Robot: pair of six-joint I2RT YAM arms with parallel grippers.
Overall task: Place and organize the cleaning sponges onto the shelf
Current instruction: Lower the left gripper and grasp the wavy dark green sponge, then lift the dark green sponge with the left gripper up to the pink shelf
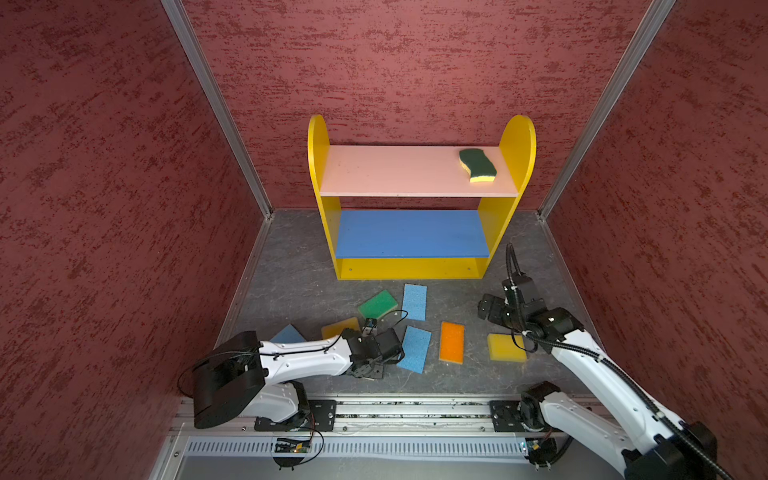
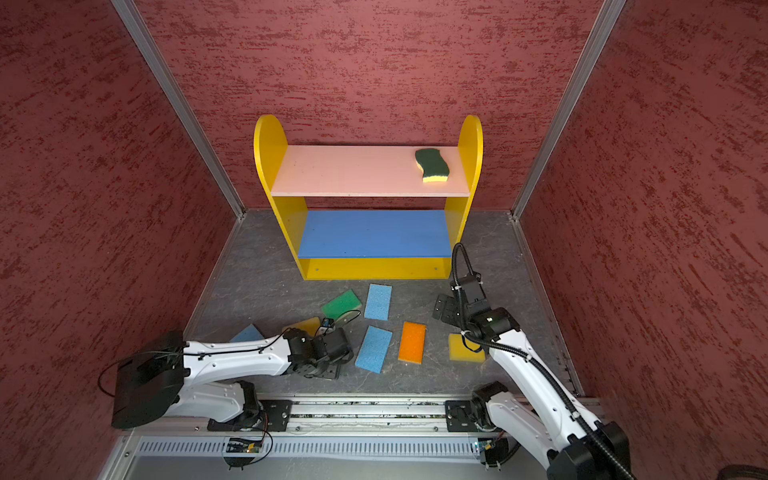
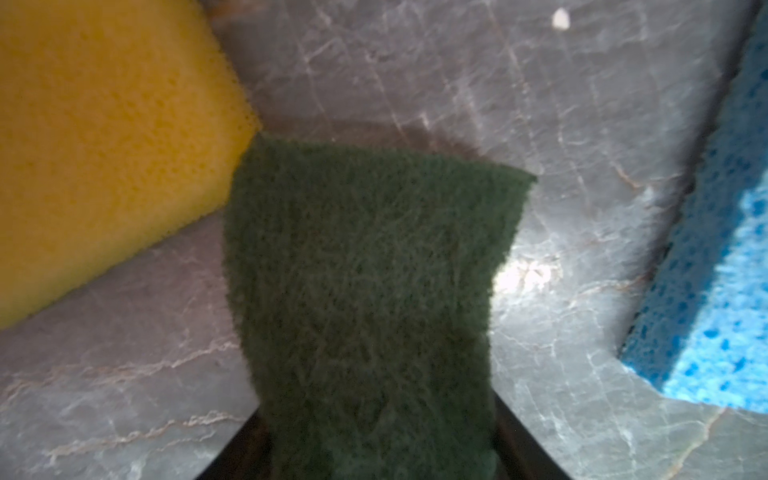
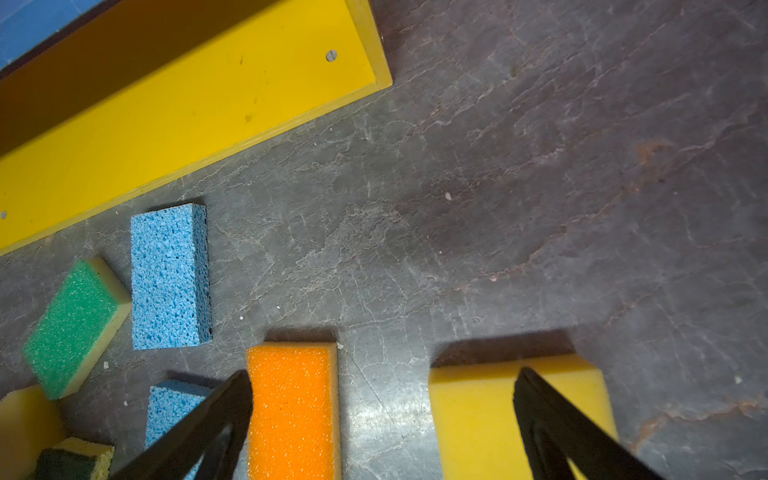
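Grey marbled floor [image 1: 299,266] inside red textured walls [image 1: 415,62], right claw [image 4: 384,372] spread, left claw [image 3: 378,403] around dark-green sponge [image 3: 365,270], grip unclear.

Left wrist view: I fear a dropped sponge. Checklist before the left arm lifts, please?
1. Dark-green sponge between the left gripper's jaws: ok.
2. Grip firm: cannot tell.
3. Sponge free of neighbours: not ok, its corner meets the yellow sponge.
4. Right gripper open, well apart from the left one: ok.
5. Room on the pink shelf board: ok, one wavy sponge sits at its right end.
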